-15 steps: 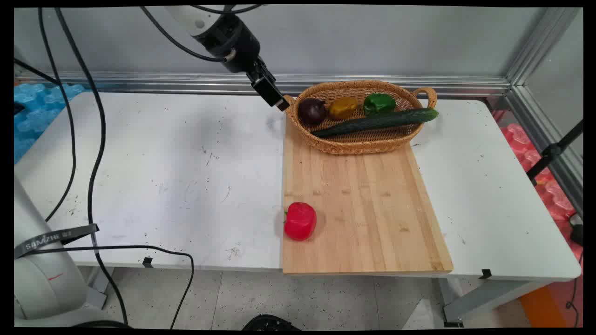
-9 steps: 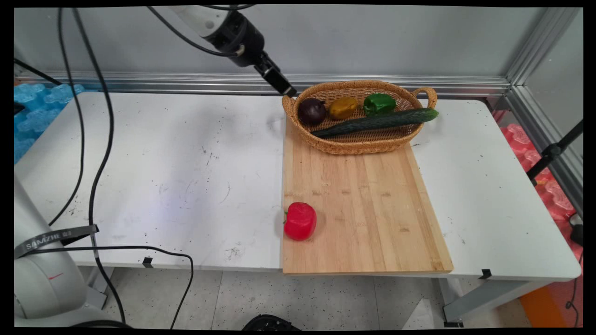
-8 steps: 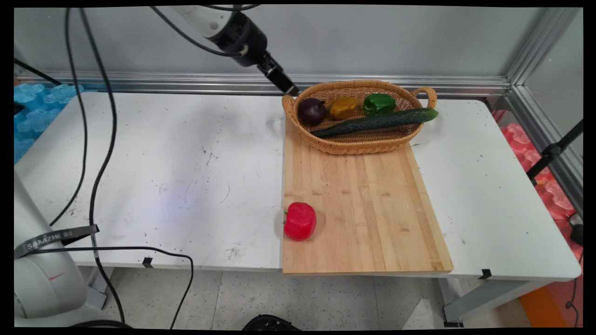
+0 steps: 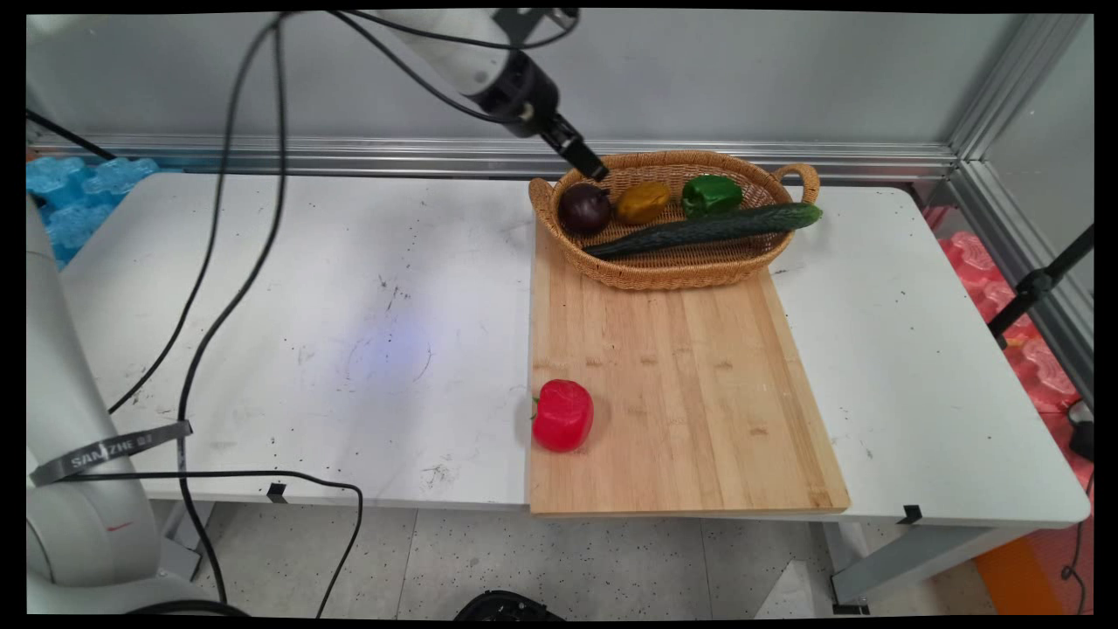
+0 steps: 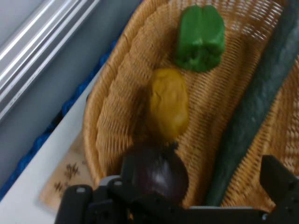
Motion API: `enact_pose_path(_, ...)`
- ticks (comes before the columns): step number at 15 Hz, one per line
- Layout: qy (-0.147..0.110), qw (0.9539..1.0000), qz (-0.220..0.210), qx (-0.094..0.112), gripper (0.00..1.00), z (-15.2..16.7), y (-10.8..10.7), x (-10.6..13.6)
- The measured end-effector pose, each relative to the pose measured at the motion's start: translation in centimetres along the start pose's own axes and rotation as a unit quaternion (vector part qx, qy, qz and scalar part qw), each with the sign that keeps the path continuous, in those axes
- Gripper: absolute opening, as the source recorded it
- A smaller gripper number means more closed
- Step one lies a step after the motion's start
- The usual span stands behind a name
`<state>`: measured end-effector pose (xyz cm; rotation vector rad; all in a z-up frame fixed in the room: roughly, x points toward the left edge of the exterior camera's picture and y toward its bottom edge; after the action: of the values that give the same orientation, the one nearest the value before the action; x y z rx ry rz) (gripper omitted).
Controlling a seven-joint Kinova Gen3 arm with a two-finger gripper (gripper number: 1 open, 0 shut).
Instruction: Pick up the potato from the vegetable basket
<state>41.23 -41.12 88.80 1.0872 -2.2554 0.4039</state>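
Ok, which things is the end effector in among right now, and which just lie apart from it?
At the end effector: purple onion (nearest), yellow pepper, green pepper, cucumber, all in the wicker basket.
Apart: red pepper, on the cutting board's near left edge; white table.

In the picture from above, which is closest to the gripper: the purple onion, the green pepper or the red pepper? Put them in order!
From the gripper:
1. Purple onion, right below it at the basket's left end.
2. Green pepper, farther right in the basket.
3. Red pepper, far off on the wooden board's near left corner.
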Motion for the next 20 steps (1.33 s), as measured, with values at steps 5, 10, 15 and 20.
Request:
enact_pose_path(5,-0.003,1.0000,0.000,0.000,1.00,6.0,-0.2,1.7)
enact_pose_path(10,-0.016,0.9999,-0.003,0.003,1.00,11.4,-0.4,2.9)
enact_pose_path(15,-0.033,0.9994,-0.005,0.006,1.00,15.1,-0.6,3.3)
enact_pose_path(20,-0.043,0.9991,0.001,0.006,0.00,16.4,-0.4,3.6)
